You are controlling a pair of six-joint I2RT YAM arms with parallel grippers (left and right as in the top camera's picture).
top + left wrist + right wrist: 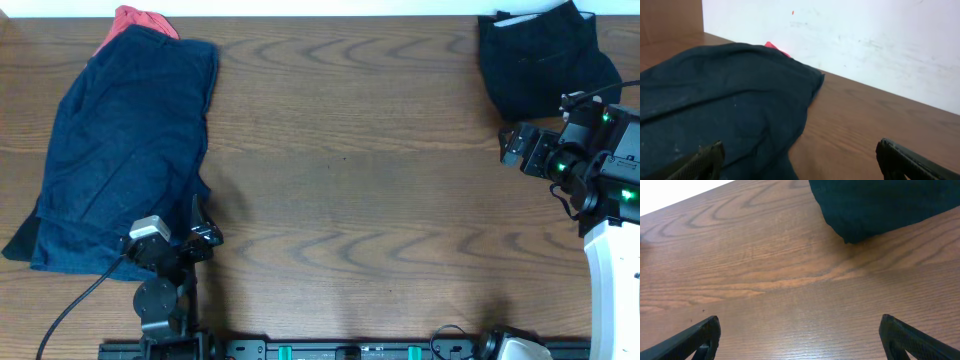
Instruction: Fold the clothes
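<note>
A dark navy garment (120, 140) lies spread and rumpled at the table's left side, with a red garment (140, 20) peeking out from under its far edge. It fills the left of the left wrist view (725, 100), the red one (775, 47) behind it. A black garment (540, 55) sits bundled at the far right corner and shows at the top of the right wrist view (880, 205). My left gripper (200, 232) is open at the navy garment's near right edge (800, 160). My right gripper (512, 145) is open and empty over bare wood (800, 335), just short of the black garment.
The wooden table (350, 170) stretches between the two garments. A white wall (865, 40) stands behind the far edge. A black rail (340, 350) with the arm bases runs along the near edge.
</note>
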